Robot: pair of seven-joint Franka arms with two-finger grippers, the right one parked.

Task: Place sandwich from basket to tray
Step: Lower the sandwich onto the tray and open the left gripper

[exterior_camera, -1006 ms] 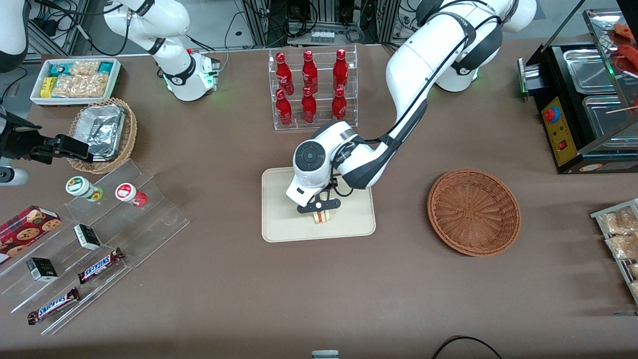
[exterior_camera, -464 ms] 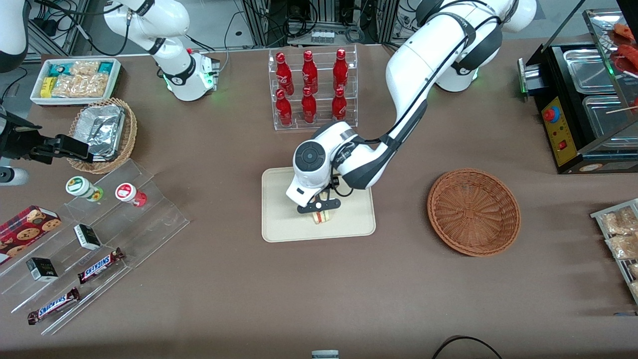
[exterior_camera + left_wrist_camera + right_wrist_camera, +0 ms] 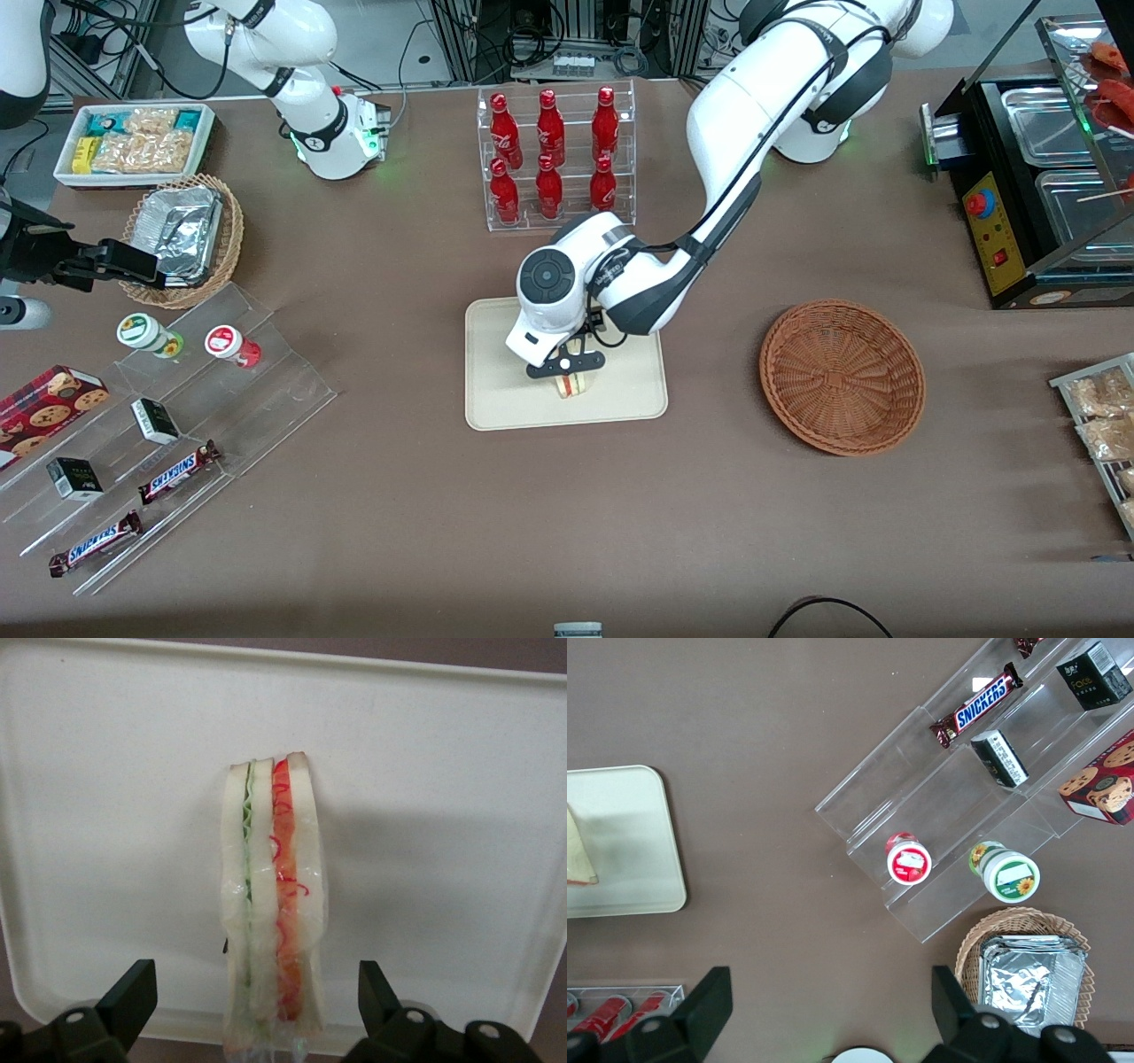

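Since a second ago your left arm's wrist housing has drifted slightly up, while the gripper [image 3: 567,368] stays over the tray [image 3: 496,390]. You can see in the wrist view that its fingers [image 3: 133,997] stand spread wide apart, one on each side of the sandwich [image 3: 270,904] with clear gaps, touching nothing. The sandwich [image 3: 573,385] stands on its edge on the tray, cut face toward the wrist camera, green layer beside the red-orange one; in the front view it shows just below the gripper, in the half of the tray nearer the front camera.

Take the tray as your landmark. The basket [image 3: 842,377] sits well apart from it toward the working arm's end of the table, with nothing in it. The rack of red bottles [image 3: 554,159] stands farther from the front camera than the tray, close to your arm's elbow. Toward the parked arm's end lie the clear stepped shelves [image 3: 221,390] with two small jars [image 3: 146,333], small boxes and chocolate bars [image 3: 177,472], then the tan basket with a foil container [image 3: 182,235] and the white bin of snack packets [image 3: 133,142].
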